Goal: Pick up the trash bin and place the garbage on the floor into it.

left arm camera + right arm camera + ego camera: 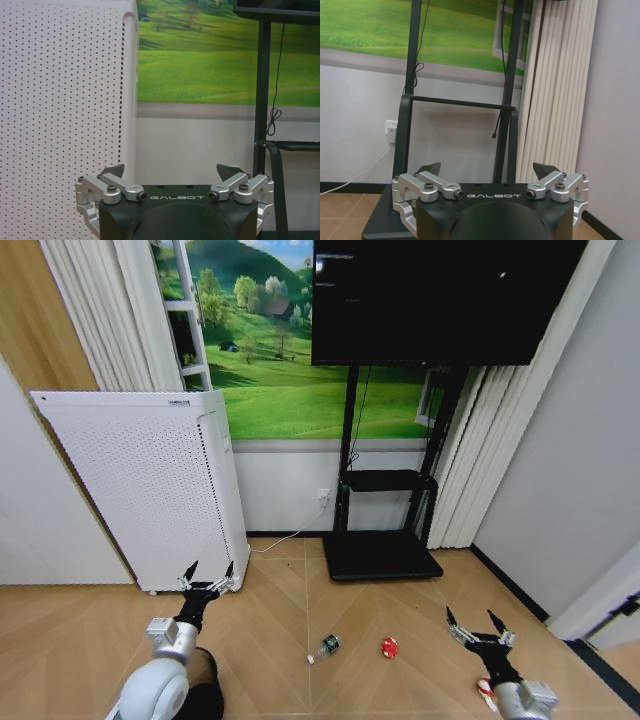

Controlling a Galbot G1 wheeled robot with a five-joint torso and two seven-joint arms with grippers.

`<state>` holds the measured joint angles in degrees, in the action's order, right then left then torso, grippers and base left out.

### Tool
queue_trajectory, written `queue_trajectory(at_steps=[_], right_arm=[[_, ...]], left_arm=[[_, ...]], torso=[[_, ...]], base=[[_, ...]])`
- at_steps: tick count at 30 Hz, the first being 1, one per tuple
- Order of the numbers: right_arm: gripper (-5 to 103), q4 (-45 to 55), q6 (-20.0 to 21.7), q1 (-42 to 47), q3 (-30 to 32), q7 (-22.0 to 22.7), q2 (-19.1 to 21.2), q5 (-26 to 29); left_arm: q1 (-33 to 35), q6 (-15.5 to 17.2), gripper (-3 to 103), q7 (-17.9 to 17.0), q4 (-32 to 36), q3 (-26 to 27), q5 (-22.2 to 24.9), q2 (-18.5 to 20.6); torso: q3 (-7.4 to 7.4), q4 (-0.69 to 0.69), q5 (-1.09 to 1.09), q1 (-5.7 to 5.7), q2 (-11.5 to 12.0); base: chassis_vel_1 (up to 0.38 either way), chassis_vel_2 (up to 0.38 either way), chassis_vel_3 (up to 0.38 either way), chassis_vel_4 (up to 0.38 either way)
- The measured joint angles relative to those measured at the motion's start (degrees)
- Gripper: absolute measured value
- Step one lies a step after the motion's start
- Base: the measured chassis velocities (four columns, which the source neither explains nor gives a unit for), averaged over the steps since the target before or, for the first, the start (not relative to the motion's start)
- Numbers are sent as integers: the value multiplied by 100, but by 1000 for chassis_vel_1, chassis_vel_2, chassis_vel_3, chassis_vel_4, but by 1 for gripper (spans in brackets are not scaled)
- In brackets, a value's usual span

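On the floor (270,610) lie the garbage pieces: a clear bottle (324,648) with a green label, a red lump (389,647) to its right, and a red-and-white wrapper (486,690) half hidden under my right wrist. The trash bin (206,678) is a dark mesh shape, mostly covered by my left arm at the bottom of the head view. My left gripper (209,572) (172,172) is open and empty above the floor in front of the white appliance. My right gripper (472,620) (487,170) is open and empty to the right of the red lump.
A tall white perforated appliance (150,490) (60,100) stands against the wall at the left. A black TV stand (380,552) (410,125) with a flat base sits ahead, its cable hanging behind it. Curtains and a grey wall (560,490) close the right side.
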<state>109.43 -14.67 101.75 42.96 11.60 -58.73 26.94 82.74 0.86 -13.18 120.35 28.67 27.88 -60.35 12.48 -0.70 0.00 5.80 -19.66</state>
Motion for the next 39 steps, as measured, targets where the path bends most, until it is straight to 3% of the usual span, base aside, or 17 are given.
queue_trajectory(at_steps=[16,22,25,27,28,29,30,33,35,36,37,38,39], right_arm=[[100,-51,-10,-20,-21,-8,-45,-32],[100,-113,-10,-49,-55,-8,-41,-51],[100,-171,-25,-48,-79,-23,-42,-64],[100,-196,-36,-48,-86,-31,-44,-71],[100,-248,-56,-45,-105,-53,-48,-90],[100,-248,-56,-45,-105,-53,-48,-90],[100,-303,-69,-63,-148,-75,-75,-105],[100,-347,-74,-89,-184,-84,-108,-123],[100,-527,-191,-108,-276,-157,-232,-202],[100,-527,-191,-108,-276,-157,-232,-202],[100,-681,-286,-115,-360,-215,-304,-273],[100,-828,-331,-213,-453,-235,-323,-244],[100,-828,-331,-213,-453,-235,-323,-244]], left_arm=[[65,60,100,-92,30,-21,-98,-43],[88,254,100,-312,194,-12,4,-26],[234,532,100,-530,410,23,97,9],[311,681,100,-647,508,40,191,22],[491,1022,100,-1037,732,71,558,38],[491,1022,100,-1037,732,71,558,38],[717,1428,100,-1515,1024,137,1118,60],[1004,1514,100,-1625,1186,210,1191,92],[1726,1573,100,-1669,1537,546,1279,140],[1726,1573,100,-1669,1537,546,1279,140],[2058,1545,100,-1551,1545,890,1340,156],[2117,1457,100,-1464,1028,1234,1666,146],[2117,1457,100,-1464,1028,1234,1666,146]], torso=[[-282,0,0,-119,402],[-317,0,0,-129,446],[-320,0,0,-129,449],[-320,-1,0,-129,449],[-320,0,1,-129,447],[-320,0,1,-129,447],[-316,-1,0,-128,441],[-312,0,1,-126,435],[-304,1,3,-122,424],[-304,1,3,-122,424],[-300,0,1,-120,418],[-293,0,0,-116,410],[-293,0,0,-116,410]], base=[[0,0,0,0],[0,0,0,0],[0,0,0,0],[0,0,0,0],[0,0,0,0],[0,0,0,0],[0,0,0,0],[0,0,0,0],[0,0,0,0],[0,0,0,0],[0,0,0,0],[0,0,0,0],[0,0,0,0]])
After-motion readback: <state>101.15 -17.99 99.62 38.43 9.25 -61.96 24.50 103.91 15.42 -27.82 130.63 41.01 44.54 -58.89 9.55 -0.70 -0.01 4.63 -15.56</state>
